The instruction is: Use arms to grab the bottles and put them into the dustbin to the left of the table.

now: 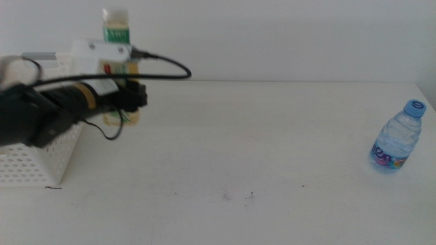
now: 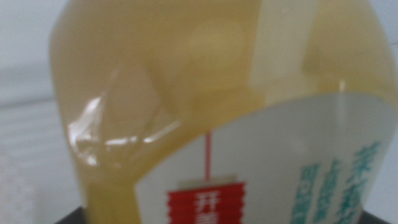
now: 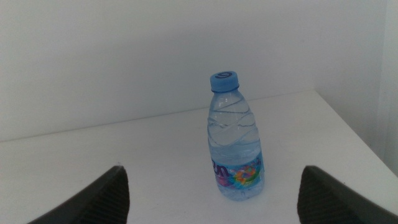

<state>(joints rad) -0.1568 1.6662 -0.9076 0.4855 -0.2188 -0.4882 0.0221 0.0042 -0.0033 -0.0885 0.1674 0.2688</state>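
The yellow tea bottle (image 1: 117, 30), white-capped with a green label, is held up off the table at the back left, right beside the dustbin (image 1: 30, 163). My left gripper (image 1: 135, 95) reaches in from the left and is shut around the bottle's middle. In the left wrist view the tea bottle (image 2: 186, 93) fills the picture, with only dark jaw corners showing below it. The small clear water bottle (image 1: 397, 138) with a blue cap stands at the table's right edge. My right gripper (image 3: 213, 177) is open, facing the water bottle (image 3: 235, 140) from a short distance, apart from it.
The white table (image 1: 272, 136) carries a few dark specks near the front middle. The perforated white dustbin sits at the table's left end, partly behind my left arm. A black cable (image 1: 167, 64) loops above the left gripper. A pale wall rises behind.
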